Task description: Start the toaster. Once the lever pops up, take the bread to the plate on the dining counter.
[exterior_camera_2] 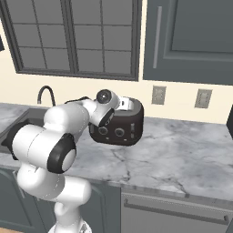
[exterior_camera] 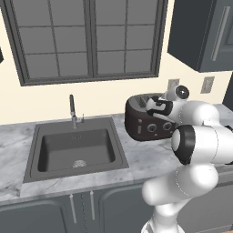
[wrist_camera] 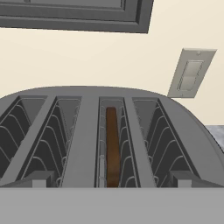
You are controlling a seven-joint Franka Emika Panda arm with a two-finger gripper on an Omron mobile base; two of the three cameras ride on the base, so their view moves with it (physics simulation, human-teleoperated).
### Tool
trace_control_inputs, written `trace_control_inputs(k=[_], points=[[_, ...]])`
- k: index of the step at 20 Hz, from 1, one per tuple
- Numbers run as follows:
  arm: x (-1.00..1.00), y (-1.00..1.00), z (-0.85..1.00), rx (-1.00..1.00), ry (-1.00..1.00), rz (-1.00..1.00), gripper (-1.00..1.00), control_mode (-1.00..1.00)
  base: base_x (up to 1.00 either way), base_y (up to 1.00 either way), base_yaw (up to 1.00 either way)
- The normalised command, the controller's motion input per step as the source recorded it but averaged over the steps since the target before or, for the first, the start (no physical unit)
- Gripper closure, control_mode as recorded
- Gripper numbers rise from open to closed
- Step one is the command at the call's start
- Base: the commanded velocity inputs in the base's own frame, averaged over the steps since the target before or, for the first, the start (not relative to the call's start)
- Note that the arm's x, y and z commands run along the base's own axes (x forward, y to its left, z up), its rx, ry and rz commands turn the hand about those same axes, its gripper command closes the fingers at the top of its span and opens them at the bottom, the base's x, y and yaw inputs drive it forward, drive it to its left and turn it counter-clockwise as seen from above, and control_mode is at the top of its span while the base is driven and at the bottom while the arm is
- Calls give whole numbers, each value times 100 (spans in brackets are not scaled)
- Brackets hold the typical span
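Brown bread (wrist_camera: 112, 146) stands in toaster (wrist_camera: 109, 135) slot — directly below open end effector (wrist_camera: 112, 181).

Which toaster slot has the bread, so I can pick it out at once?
Find the marble counter right of the sink; the dark toaster stands on it against the wall. In the hand view its top shows four wire-lined slots, and the bread stands on edge in the third from the left, a brown slice where the other three are bare.

toaster (exterior_camera_2: 119, 123): dark glossy shell, wire slot guides | worktop (exterior_camera_2: 182, 159): polished grey-white marble | sink (exterior_camera: 75, 150): matt dark grey | bread (wrist_camera: 112, 146): matt brown
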Motion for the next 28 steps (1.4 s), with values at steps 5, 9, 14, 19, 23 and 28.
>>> trace_control_inputs(k=[5,9,14,19,23,28], points=[[0,0,0,0,0,0,-100,-100,0,0,0],[0,0,0,0,0,0,-100,-100,0,0,0],[0,0,0,0,0,0,-100,-100,0,0,0],[0,0,0,0,0,0,-100,-100,0,0,0],[0,0,0,0,0,0,-100,-100,0,0,0],[0,0,0,0,0,0,-100,-100,0,0,0]])
